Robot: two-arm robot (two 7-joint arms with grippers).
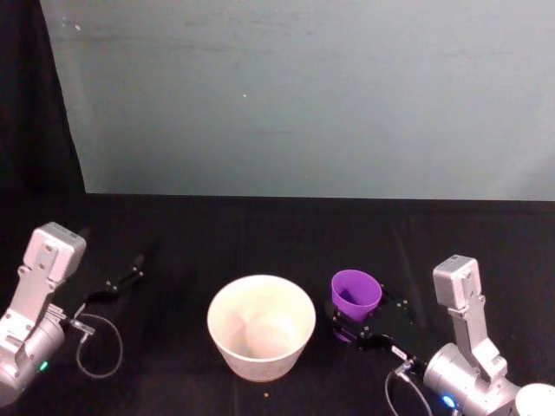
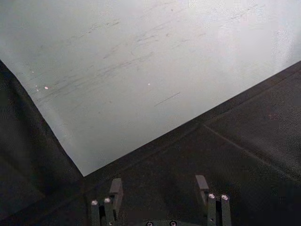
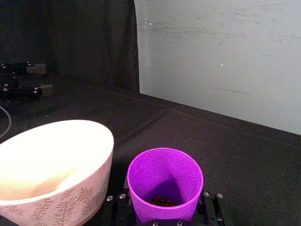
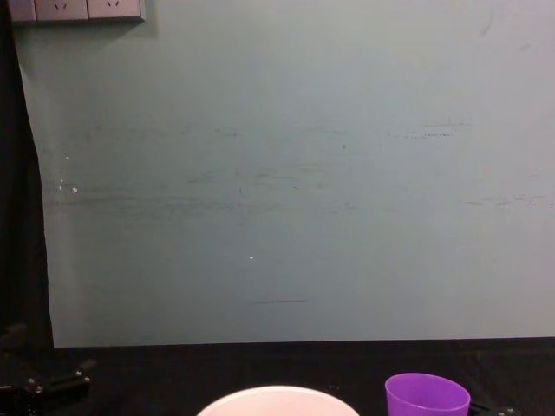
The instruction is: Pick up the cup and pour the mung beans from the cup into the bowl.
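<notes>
On black table (image 1: 173, 234), one bowl (image 1: 227, 347), one cup (image 1: 355, 293) in right gripper (image 1: 358, 319)

No readable text, label or number anywhere.

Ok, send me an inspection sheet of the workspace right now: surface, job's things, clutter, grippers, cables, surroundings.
Surface: black cloth, lying flat.
Job's things: purple cup upright just right of the white bowl, apart from it; mung beans in the cup's bottom; no beans seen in the bowl.
Clutter: one pale speck on the cloth in front of the bowl.
Grippers: right gripper shut on the cup, low on its wall; left gripper open and empty, parked at the table's left.
Cables: cable loop beside the left arm; thin cable at the right arm's wrist.
Surroundings: pale wall panel behind; black curtain to its left; sockets at the wall's top left.
</notes>
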